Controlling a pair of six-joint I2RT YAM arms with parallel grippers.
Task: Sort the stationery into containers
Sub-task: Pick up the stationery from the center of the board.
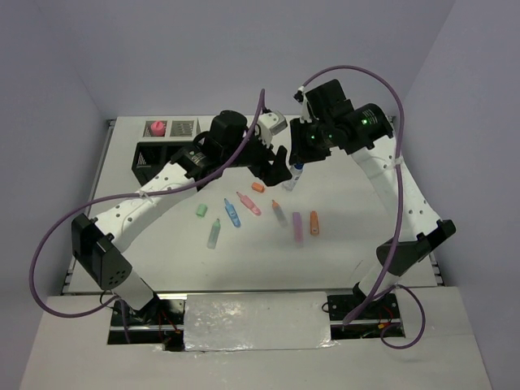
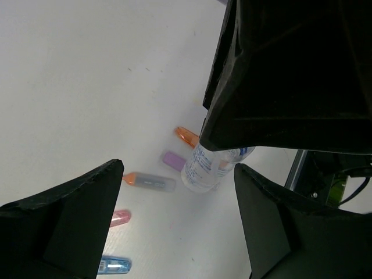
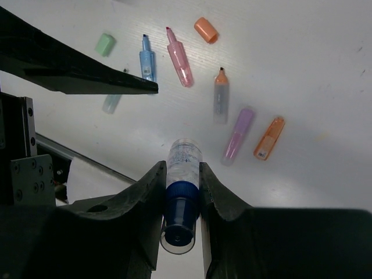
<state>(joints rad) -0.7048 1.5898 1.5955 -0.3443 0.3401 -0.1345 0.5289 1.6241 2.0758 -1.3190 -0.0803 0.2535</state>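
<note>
My right gripper [image 3: 181, 170] is shut on the tiny blue-capped clear bottle [image 3: 185, 152] and holds it above the table [image 1: 357, 236]; the bottle also shows in the top view [image 1: 291, 182]. My left gripper [image 2: 178, 174] is open and empty, right beside the bottle [image 2: 204, 167]. On the table below lie a mint stub [image 3: 105, 44], a blue marker [image 3: 146, 58], a pink marker [image 3: 179, 57], an orange stub [image 3: 206, 29], a grey orange-tipped marker [image 3: 220, 97], a purple marker [image 3: 237, 135] and an orange marker [image 3: 268, 138]. The black organizer [image 1: 154, 158] stands at the far left.
A pink-capped bottle [image 1: 156, 128] sits in a back compartment of the organizer. A mint marker [image 1: 214, 233] lies left of the blue one. The two grippers [image 1: 279, 169] [image 1: 296, 162] are close together over the table's middle. Purple cables loop over both arms.
</note>
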